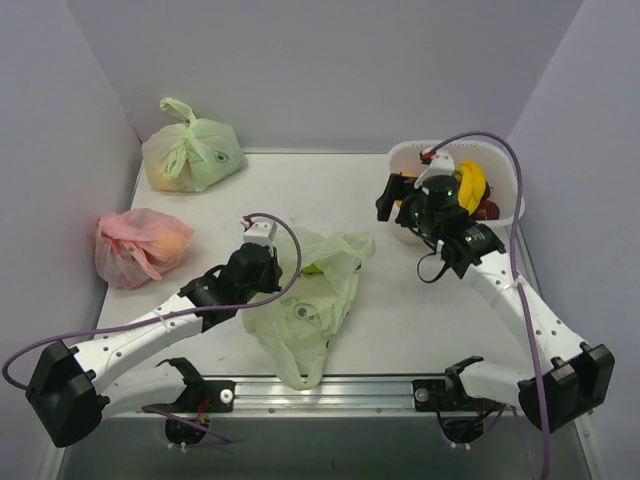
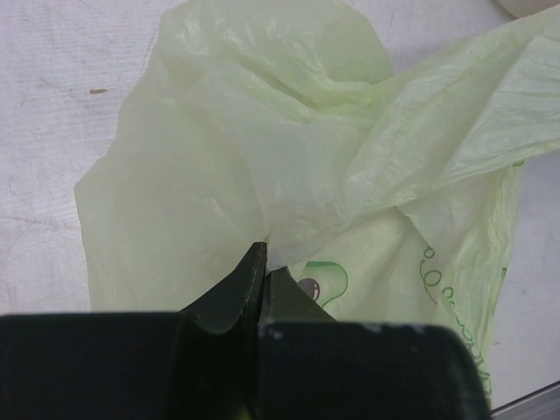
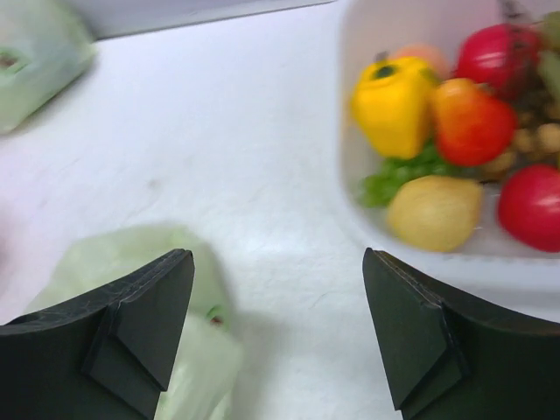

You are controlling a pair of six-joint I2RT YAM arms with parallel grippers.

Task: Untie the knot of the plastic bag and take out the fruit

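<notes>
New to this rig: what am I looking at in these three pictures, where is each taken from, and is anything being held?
These are two robot arms bolted at the near edge of a table. The wide picture looks down from above and behind them; the other two come from a camera on each wrist. The left arm's black fingers are shut, pinching the film of the pale-green plastic bag lying mid-table. The right arm's fingers are open and empty, near a white tub holding toy fruit. A second green bag, tied, and a pink-red bag sit along the table's left side.
</notes>
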